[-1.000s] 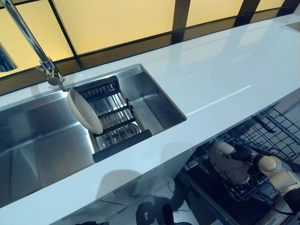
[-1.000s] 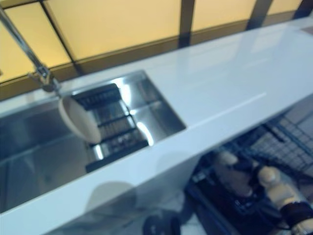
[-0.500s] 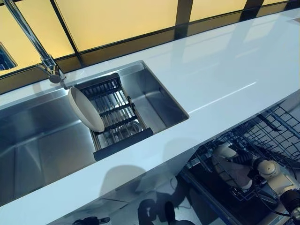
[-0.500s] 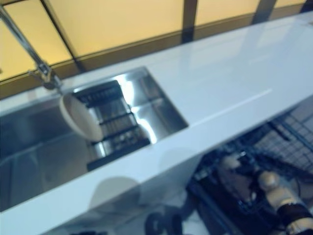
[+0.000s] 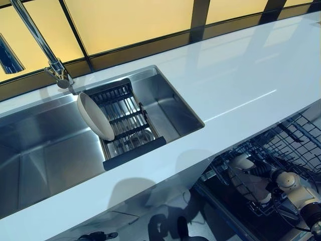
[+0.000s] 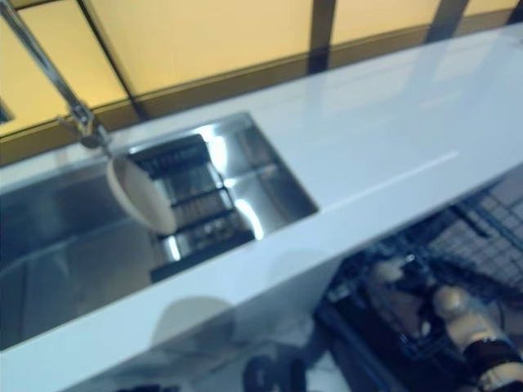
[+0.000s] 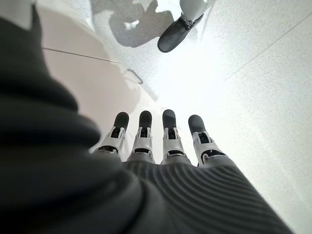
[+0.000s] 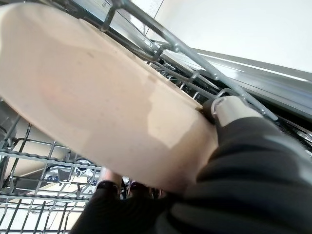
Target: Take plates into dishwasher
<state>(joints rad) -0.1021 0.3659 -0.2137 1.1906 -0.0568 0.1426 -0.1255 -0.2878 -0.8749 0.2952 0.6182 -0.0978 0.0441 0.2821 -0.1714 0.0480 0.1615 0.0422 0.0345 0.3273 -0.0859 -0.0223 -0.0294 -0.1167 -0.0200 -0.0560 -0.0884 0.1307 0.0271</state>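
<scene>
One plate point(image 8: 92, 102) is pinched in the right hand point(image 8: 229, 109) down in the dishwasher rack point(image 5: 281, 145) — not yet slotted; another plate point(image 5: 95, 116) waits in the sink point(image 5: 45, 150). Left hand point(image 7: 156, 141) hangs relaxed, empty.

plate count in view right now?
2: one plate propped on the rack in the sink; one held by the right hand in the dishwasher basket. Others may be hidden.

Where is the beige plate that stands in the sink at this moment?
In the left eye view the beige round plate stands on edge in the steel sink, leaning at the left end of the black drying rack, just below the chrome tap.
</scene>
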